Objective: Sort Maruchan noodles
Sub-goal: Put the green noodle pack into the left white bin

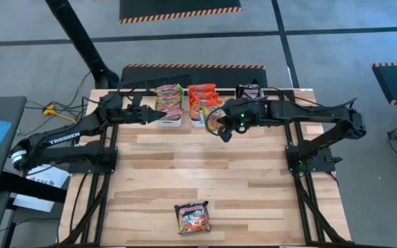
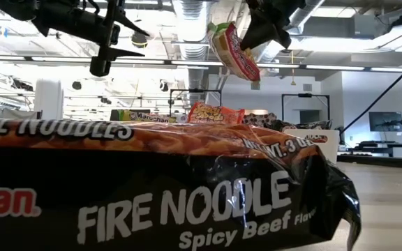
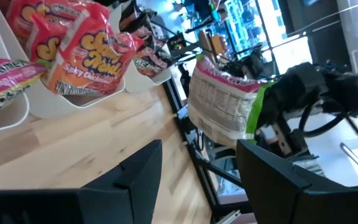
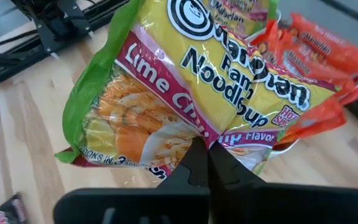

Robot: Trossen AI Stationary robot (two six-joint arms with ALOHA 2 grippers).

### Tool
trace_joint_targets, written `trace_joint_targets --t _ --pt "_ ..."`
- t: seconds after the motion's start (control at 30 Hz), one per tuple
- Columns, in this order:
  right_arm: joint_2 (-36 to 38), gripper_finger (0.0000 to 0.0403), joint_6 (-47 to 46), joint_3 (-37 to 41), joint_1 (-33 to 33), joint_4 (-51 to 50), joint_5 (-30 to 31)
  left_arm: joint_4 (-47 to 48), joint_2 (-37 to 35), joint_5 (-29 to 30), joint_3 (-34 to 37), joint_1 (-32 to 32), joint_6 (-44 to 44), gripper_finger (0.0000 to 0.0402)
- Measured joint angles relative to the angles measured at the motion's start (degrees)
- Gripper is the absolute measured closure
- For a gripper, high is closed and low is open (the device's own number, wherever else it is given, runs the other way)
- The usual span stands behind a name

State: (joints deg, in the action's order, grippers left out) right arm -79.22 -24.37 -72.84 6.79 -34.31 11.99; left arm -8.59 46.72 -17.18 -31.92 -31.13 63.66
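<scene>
My right gripper [image 1: 223,126] hangs above the table just in front of the middle white bin [image 1: 197,123], shut on a green-yellow Lime Chili packet [image 4: 185,81]. That packet also shows in the low view [image 2: 234,52] and in the left wrist view [image 3: 219,106]. My left gripper [image 1: 154,114] is open and empty, beside the left bin [image 1: 174,124], which holds green-yellow packets [image 1: 169,102]. Red-orange packets [image 1: 202,100] fill the middle bin, and black packets [image 1: 250,91] lie in the right one. One black Fire Noodle packet [image 1: 193,218] lies flat near the table's near edge. My right gripper pinches the green-yellow packet between its two shut fingers at one edge [image 4: 197,134]. The packet is lifted clear of the table and hangs tilted below the fingers [image 2: 257,35].
Three white bins stand in a row along the far edge. The black packet [image 2: 187,188] fills the foreground of the low view. Bare wood [image 1: 205,169] lies between the bins and that packet. Arm bases stand at the table's left and right sides.
</scene>
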Motion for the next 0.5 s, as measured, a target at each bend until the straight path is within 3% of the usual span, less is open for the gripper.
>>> trace_joint_targets --t 0.33,0.5 --pt "-3.4 0.0403 12.7 -5.5 2.7 -3.7 -0.3 0.3 7.2 2.0 -4.7 2.3 -0.1 0.0209" --pt "-8.7 0.0403 20.8 -12.0 2.5 -12.9 0.0 0.4 10.5 2.0 -7.1 3.4 0.6 0.0209"
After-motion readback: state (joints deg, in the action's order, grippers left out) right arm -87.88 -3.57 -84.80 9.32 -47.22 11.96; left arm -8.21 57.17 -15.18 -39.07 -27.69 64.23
